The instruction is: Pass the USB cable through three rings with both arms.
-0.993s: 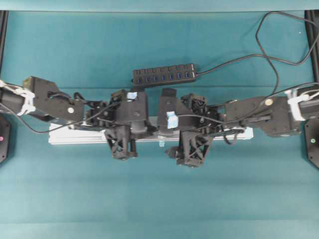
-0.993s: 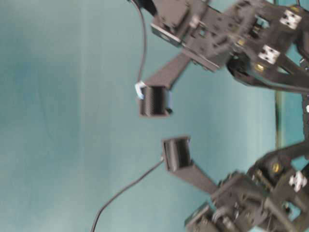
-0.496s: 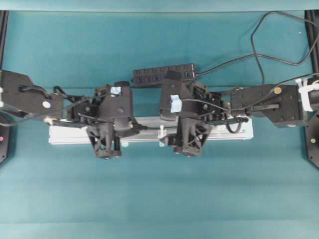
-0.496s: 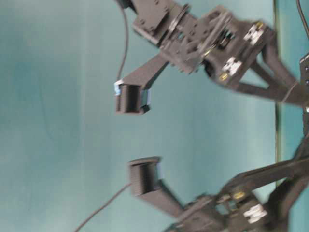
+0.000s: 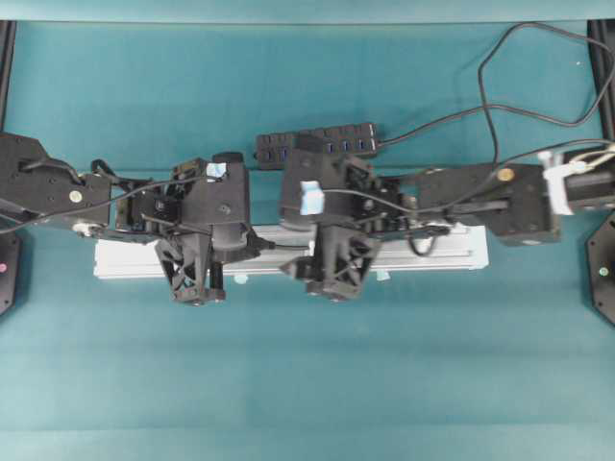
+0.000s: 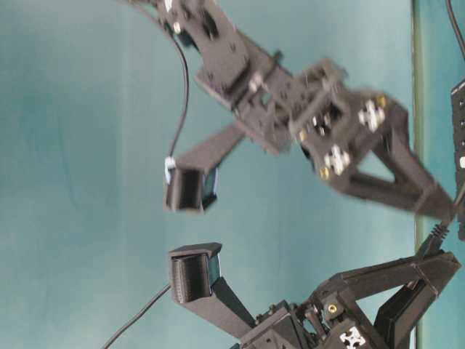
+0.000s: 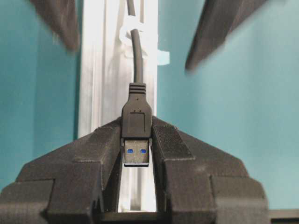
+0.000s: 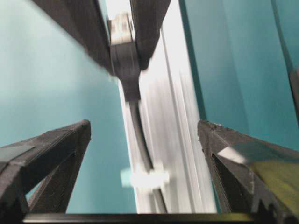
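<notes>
A: Where was the plug [image 7: 136,135]?

B: The left gripper [image 7: 136,154] had it pinched between both fingers, silver tip toward the wrist camera, blue tongue showing inside. The cable [image 7: 136,51] ran from it toward twelve o'clock, straight over the rail [image 7: 93,70] and through a translucent ring [image 7: 131,31].

A: Only one ring threaded?

B: Only one showed in that view. The right wrist view had a ring [image 8: 145,178] too, at six o'clock on the rail, with the cable passing through it; whether it was the same one I couldn't tell.

A: And the right gripper [image 8: 145,140]?

B: Spread wide and holding nothing. Its fingers [image 8: 51,154] stood on either side of the rail, with the plug and the left fingers ahead at twelve o'clock.

A: From overhead?

B: Both arms met over the rail at mid-table, left one [image 5: 207,216] at nine o'clock of the right one [image 5: 332,226]. The hub [image 5: 317,144] lay just beyond them at twelve o'clock, its cord [image 5: 500,86] looping away toward two o'clock.

A: Any writing or brand marks?

B: None that could be read. There were only pale blue tape patches [image 5: 310,196] on the grippers.
</notes>
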Controlling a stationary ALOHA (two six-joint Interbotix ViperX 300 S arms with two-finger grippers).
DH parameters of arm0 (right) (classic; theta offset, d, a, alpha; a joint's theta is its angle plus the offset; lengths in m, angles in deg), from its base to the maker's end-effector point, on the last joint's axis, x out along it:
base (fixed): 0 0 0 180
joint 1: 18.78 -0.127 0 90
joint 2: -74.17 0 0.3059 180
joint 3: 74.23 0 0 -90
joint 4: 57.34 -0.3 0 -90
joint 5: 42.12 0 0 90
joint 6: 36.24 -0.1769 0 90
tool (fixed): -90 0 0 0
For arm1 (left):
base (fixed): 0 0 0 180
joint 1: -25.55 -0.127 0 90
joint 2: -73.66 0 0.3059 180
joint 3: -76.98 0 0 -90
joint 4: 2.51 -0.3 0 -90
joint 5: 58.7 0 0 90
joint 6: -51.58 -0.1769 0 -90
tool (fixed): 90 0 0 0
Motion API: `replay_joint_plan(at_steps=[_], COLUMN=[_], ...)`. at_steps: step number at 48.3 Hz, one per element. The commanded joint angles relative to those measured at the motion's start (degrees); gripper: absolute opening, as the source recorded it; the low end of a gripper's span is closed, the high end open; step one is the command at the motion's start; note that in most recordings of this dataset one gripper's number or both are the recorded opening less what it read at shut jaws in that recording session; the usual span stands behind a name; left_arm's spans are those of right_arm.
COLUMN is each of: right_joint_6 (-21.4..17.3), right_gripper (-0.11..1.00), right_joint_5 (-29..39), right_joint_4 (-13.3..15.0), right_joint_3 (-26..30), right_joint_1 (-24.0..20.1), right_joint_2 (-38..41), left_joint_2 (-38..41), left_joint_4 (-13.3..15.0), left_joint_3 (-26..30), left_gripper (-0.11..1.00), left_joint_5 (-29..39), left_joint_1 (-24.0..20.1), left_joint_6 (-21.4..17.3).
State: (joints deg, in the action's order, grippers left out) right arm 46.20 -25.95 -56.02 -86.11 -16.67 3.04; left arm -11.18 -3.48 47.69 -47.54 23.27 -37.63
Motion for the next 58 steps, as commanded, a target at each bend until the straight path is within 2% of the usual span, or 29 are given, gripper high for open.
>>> replay_joint_plan(at_steps=[1, 10, 15, 20, 25, 30, 35, 58], right_joint_6=[0.00, 0.62, 1.58, 2.55, 3.43, 3.96, 3.96, 3.96], right_gripper=[0.88, 0.79, 0.60, 0.33, 0.09, -0.05, -0.09, -0.09], right_joint_5=[-0.26, 0.79, 4.39, 8.44, 7.82, 5.27, 2.90, 2.81], right_joint_4=[0.18, 0.79, 0.79, 0.79, 0.79, 0.79, 0.79, 0.70], right_joint_3=[2.46, 4.31, 5.19, 5.98, 6.15, 6.15, 6.24, 6.15], right_joint_1=[-0.26, -0.53, -0.62, -1.05, -1.23, -1.32, -1.32, -1.58], right_joint_2=[0.53, 2.11, 2.99, 3.52, 3.43, 3.43, 3.52, 3.43], left_joint_2=[-0.97, -0.88, -0.88, -0.97, -0.97, -0.97, -0.97, -1.23], left_joint_4=[-0.09, 0.00, -0.09, -0.09, 0.00, -0.09, -0.09, -0.09], left_joint_3=[1.05, 1.14, 1.14, 0.97, 0.88, 0.79, 0.79, 0.53], left_gripper=[0.19, 0.19, 0.19, 0.19, 0.19, 0.19, 0.19, 0.19], left_joint_5=[-0.26, -0.26, -0.26, -0.26, -0.26, -0.18, 0.00, -0.70], left_joint_1=[0.00, 0.00, -0.18, -0.18, -0.09, -0.09, -0.09, -1.14], left_joint_6=[-0.09, -0.09, -0.09, -0.09, 0.00, 0.00, 0.09, 0.88])
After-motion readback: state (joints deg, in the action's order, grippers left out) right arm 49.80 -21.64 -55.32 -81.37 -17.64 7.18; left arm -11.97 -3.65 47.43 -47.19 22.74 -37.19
